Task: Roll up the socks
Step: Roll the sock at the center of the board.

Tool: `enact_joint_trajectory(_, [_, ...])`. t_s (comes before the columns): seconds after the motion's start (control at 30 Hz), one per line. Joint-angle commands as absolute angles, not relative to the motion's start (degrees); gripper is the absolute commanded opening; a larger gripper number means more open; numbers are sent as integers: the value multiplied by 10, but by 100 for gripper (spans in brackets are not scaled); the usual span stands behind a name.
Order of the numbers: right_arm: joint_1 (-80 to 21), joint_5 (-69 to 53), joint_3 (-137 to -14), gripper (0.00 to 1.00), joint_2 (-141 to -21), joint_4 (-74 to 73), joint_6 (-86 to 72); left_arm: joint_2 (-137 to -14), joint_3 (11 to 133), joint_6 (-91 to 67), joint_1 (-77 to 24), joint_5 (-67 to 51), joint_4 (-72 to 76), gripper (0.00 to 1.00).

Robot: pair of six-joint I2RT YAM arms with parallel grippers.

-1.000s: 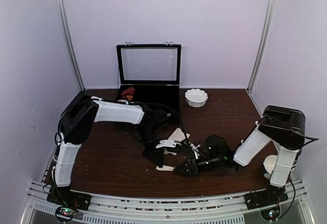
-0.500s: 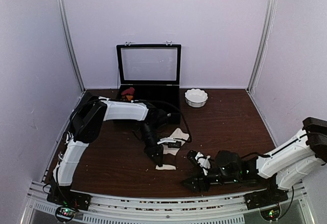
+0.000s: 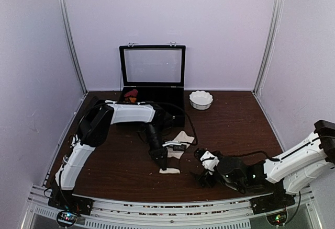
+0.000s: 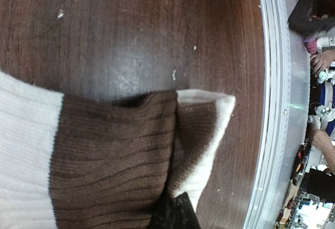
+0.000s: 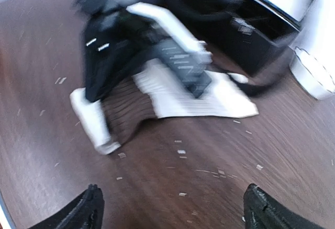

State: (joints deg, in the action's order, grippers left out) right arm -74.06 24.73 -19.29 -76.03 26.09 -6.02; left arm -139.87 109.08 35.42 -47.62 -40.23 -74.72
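The socks (image 3: 178, 144) lie mid-table as flat cream-white ribbed fabric with a brown band; I cannot tell one sock from the other. In the left wrist view the brown band (image 4: 115, 156) is folded over a cream edge (image 4: 212, 135). My left gripper (image 3: 163, 163) points down at the near end of the socks, and its dark tips (image 4: 175, 210) are shut on the brown fold. My right gripper (image 3: 201, 179) hovers low to the right of the socks, open and empty. Its fingertips (image 5: 89, 208) stand wide apart over bare wood, with the socks (image 5: 172, 98) ahead of them.
An open black case (image 3: 152, 90) stands at the back, with a dark red and orange bundle (image 3: 131, 94) at its left corner. A white bowl (image 3: 201, 99) sits to its right. Pale crumbs (image 5: 180, 153) dot the wood. The metal rail (image 4: 272, 109) runs close by the socks.
My right gripper has let go of the socks, opened wide and pulled back to the right and towards the front. The left gripper has kept its grip on the brown fold.
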Motion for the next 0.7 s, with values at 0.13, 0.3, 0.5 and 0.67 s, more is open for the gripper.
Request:
enact_joint_trajectory(0.13, [-778, 143, -259, 82, -856, 303, 138, -1464, 1122, 360, -467, -363, -781, 0])
enact_joint_trajectory(0.3, [-761, 64, -330, 64, -934, 281, 185, -1473, 1144, 359, -467, -358, -791, 0])
enact_joint_trajectory(0.5, [-743, 38, -368, 58, -998, 293, 204, -1475, 1142, 363, -466, -356, -796, 0])
enact_joint_trajectory(0.67, [-716, 27, -381, 55, -1016, 285, 208, -1474, 1135, 370, -466, -356, -798, 0])
